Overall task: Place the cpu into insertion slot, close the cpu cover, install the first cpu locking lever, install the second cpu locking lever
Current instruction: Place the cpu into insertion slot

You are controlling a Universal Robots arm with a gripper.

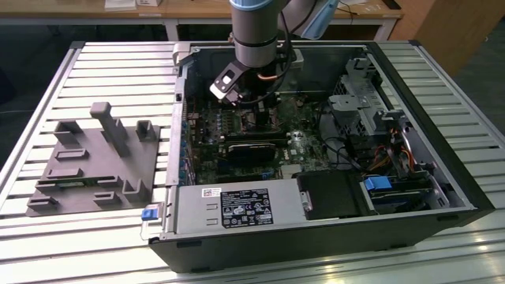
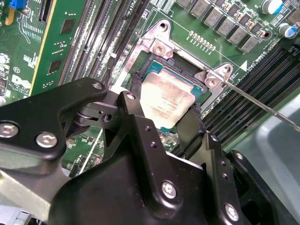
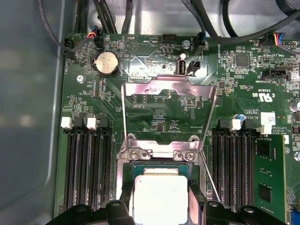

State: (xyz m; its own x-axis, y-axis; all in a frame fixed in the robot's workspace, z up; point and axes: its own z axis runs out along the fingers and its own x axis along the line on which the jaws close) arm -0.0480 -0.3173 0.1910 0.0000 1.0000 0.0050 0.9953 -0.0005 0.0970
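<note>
Exterior view: gripper (image 1: 252,107) in upper centre of frame, down inside open computer case (image 1: 316,245), over motherboard (image 1: 207,127). Second wrist view: gripper straddles cpu (image 2: 166,96), chip square to socket, low in it. Pinching or free of it: cannot tell. First wrist view: cpu cover (image 3: 168,90) stands open, locking levers (image 3: 209,117) unlatched, so socket is free for chip.

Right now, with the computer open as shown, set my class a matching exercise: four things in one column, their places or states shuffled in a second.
Things:
1 chip
2 cover frame
3 round battery
4 grey holder

Places or states:
A swung open, tipped back from the socket
B on the slatted table, outside the case
C at the socket
D on the green board, beyond the open frame

Pairs: 1-C, 2-A, 3-D, 4-B
</note>
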